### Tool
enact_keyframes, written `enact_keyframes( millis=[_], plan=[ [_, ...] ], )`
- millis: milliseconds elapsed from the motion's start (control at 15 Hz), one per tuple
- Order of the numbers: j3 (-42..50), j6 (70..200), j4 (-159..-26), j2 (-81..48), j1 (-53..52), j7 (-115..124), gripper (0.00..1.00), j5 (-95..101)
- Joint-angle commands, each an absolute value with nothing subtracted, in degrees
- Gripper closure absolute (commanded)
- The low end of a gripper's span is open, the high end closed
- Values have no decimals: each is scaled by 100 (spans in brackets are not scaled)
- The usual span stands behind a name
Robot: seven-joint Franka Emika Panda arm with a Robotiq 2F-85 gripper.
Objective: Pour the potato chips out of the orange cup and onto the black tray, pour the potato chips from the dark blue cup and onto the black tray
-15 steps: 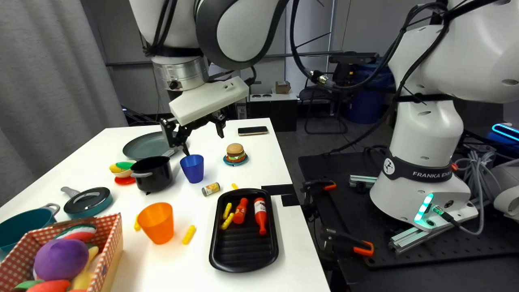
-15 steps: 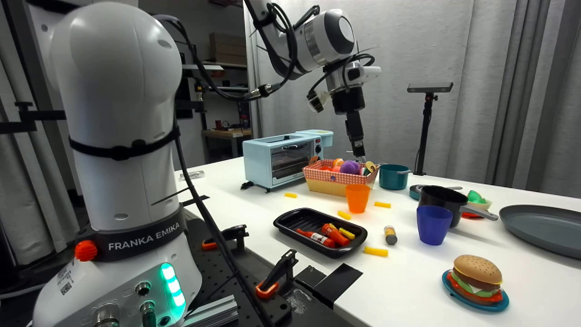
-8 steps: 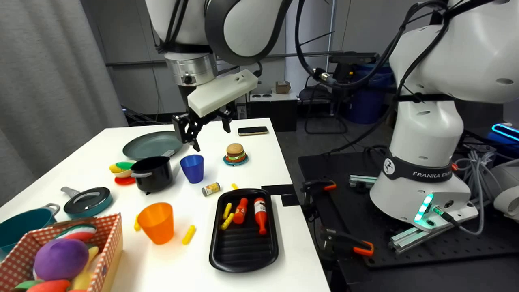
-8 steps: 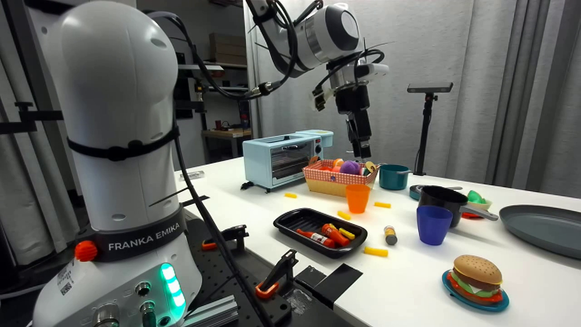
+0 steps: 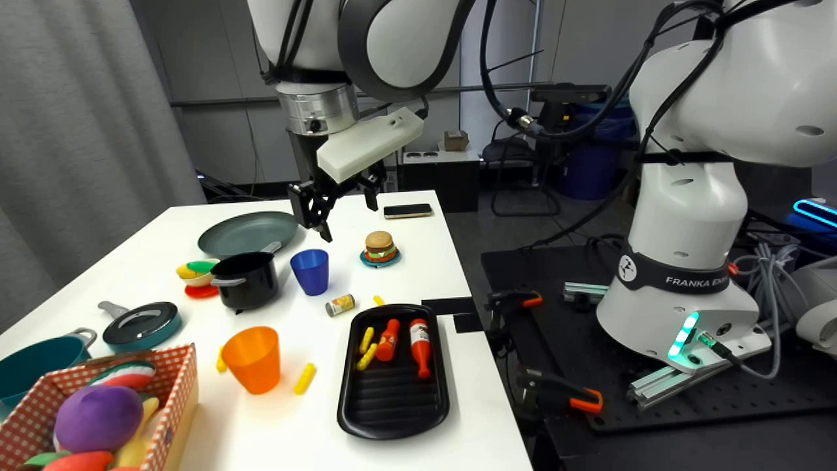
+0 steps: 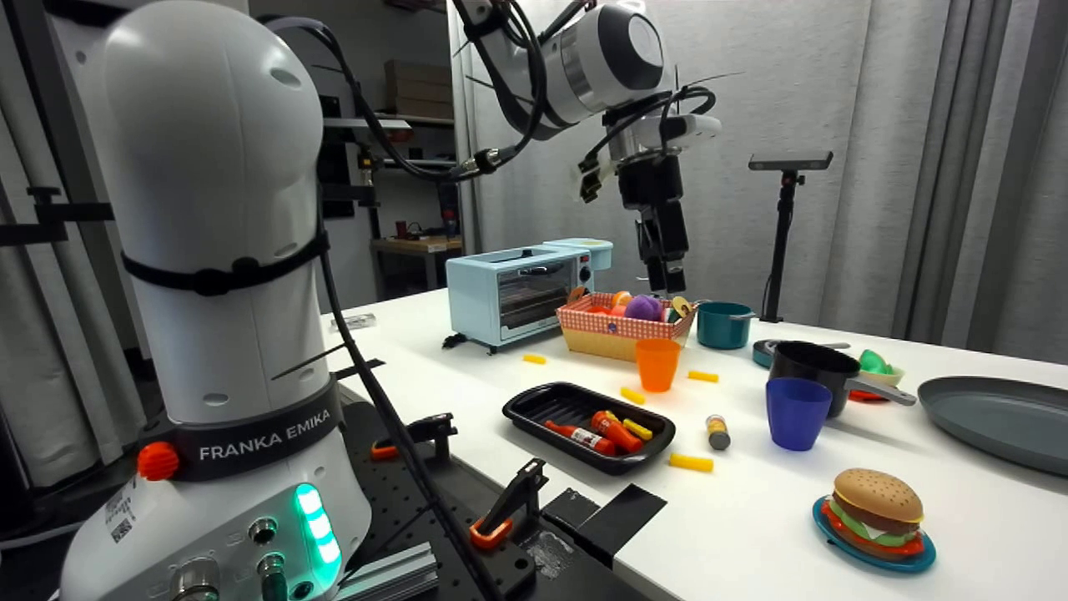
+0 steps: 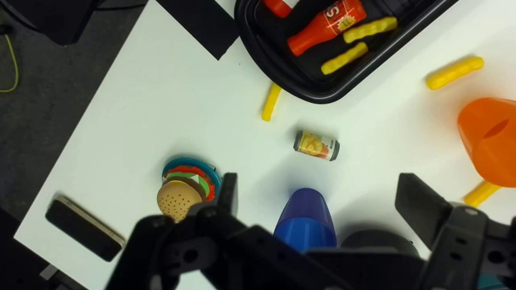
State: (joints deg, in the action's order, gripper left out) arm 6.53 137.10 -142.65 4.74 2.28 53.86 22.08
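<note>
The orange cup (image 5: 252,360) stands upright on the table in both exterior views (image 6: 657,365); the wrist view shows it at the right edge (image 7: 494,141). The dark blue cup (image 5: 310,271) stands upright beside a black pot (image 6: 798,413). What either cup holds cannot be made out. The black tray (image 5: 392,409) holds red bottles and yellow chip-like sticks (image 7: 342,58). More yellow sticks lie loose on the table (image 5: 305,378). My gripper (image 5: 348,217) is open and empty, above and apart from the blue cup, which shows between the fingers in the wrist view (image 7: 317,179).
A black pot (image 5: 245,281) stands close to the blue cup. A small can (image 5: 340,305) lies between the blue cup and tray. A toy burger (image 6: 878,509), a grey plate (image 6: 1001,417), a checkered basket (image 6: 609,334) and a toaster oven (image 6: 517,292) also stand on the table.
My gripper has moved right and slightly up in an exterior view, staying open. The cups, the tray and the loose sticks have not moved.
</note>
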Motion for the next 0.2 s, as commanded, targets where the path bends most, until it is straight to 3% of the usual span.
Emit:
enact_keyframes(
  millis=[0,133],
  plan=[
    [501,13705,-14262,476,380,5365,0,2186],
    [500,13705,-14263,476,380,5364,0,2186]
  ],
)
